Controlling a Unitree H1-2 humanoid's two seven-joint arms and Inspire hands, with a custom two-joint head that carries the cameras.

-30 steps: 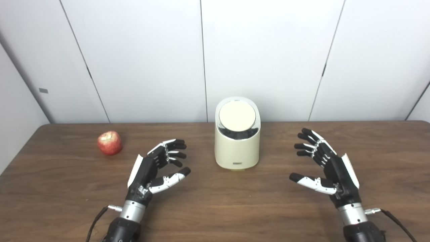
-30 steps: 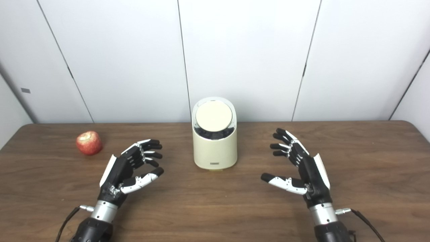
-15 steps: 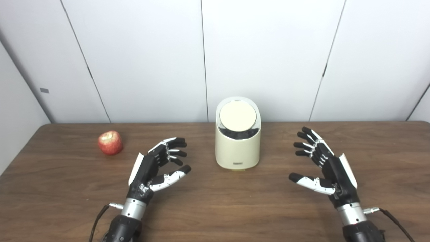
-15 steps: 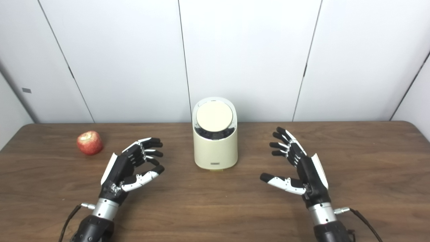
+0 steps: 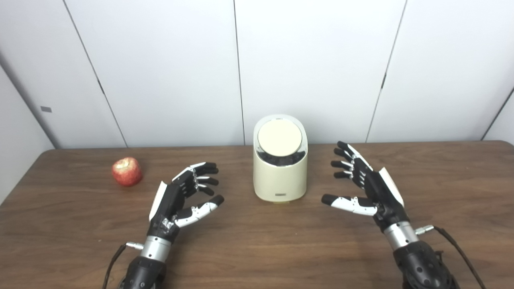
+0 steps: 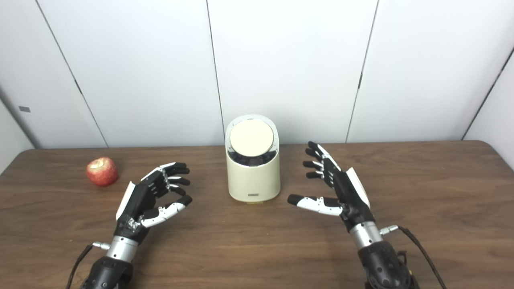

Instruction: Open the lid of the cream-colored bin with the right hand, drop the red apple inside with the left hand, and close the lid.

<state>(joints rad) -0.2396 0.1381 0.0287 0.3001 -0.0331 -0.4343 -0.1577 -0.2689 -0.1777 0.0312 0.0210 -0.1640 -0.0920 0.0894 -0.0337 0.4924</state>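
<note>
A dark wood-grain table (image 5: 257, 249) is stretching from left to right, backed on its far side by a wall of plain white panels (image 5: 313, 68) split by thin dark seams. The cream-colored bin (image 5: 280, 168) is standing upright near the far middle of the table, its long axis vertical, and its round lid (image 5: 280, 138) is lying closed, tilting toward the near side (a small label is showing low on its near face). The red apple (image 5: 127, 171) is sitting well to the left of the bin, its pale stem end pointing up. The left hand (image 5: 180, 198) is hovering between apple and bin on the near side, fingers loosely curled and apart, holding nothing. The right hand (image 5: 363, 186) is hovering just right of the bin, fingers spread wide, thumb pointing left, also holding nothing.
</note>
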